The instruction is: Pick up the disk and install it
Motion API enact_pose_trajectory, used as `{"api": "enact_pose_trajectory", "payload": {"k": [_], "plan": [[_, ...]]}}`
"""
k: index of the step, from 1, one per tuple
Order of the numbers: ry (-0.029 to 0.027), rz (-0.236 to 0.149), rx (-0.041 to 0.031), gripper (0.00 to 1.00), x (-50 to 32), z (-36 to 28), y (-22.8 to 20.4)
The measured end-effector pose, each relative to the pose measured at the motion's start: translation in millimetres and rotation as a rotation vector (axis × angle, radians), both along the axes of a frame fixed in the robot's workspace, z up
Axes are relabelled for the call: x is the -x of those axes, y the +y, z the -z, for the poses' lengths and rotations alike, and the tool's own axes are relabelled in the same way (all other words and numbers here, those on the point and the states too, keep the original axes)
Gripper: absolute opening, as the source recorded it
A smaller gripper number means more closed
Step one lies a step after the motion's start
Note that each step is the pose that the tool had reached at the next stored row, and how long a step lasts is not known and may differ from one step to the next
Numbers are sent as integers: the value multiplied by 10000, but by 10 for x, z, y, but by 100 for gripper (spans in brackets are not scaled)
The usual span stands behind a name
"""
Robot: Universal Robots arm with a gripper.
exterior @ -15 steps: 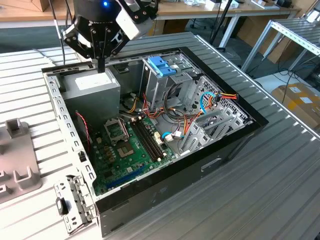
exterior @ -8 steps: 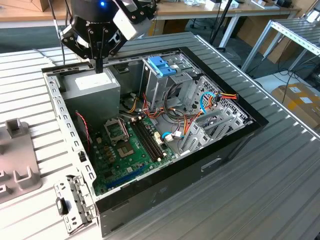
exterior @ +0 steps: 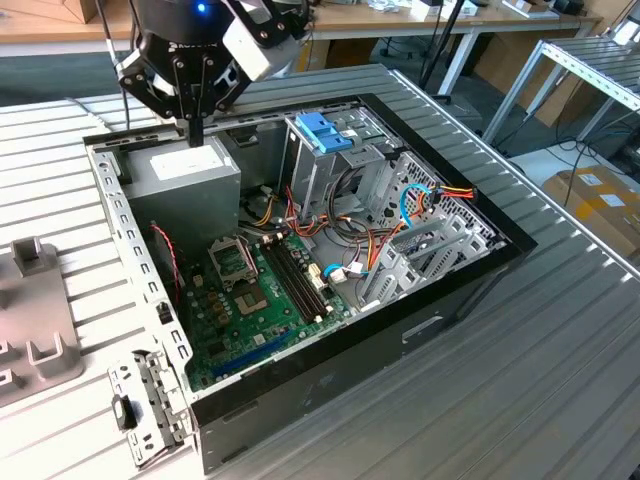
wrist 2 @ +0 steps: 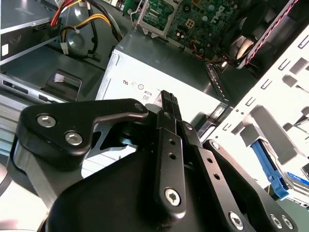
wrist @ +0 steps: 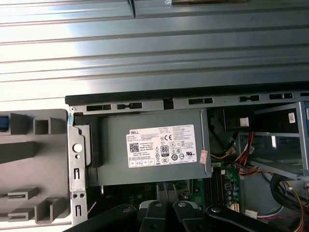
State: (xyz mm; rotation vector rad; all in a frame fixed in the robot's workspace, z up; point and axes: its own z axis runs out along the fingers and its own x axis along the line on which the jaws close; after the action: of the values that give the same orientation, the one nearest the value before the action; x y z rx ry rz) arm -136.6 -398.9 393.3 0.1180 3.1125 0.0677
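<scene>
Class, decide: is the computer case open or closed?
Open. The computer case lies on its side with no cover, exposing its motherboard, power supply and cables.

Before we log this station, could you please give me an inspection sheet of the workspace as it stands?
Surface: ribbed metal table carrying an open computer case.
Job's things: disk, its blue-framed edge visible in the second wrist view, resting in a grey holder beside the case; not held.
Clutter: perforated metal bracket at the case's near corner.
Grippers: gripper shut and empty, above the power supply.
Cables: red, yellow and blue wires bundled inside the case by the drive cage.
Surroundings: cardboard boxes; desks behind.
</scene>
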Motion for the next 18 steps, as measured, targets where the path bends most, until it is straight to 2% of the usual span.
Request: {"api": "enact_pose_trajectory", "payload": {"k": [18], "plan": [[0,0,0,11,58,0,0]]}}
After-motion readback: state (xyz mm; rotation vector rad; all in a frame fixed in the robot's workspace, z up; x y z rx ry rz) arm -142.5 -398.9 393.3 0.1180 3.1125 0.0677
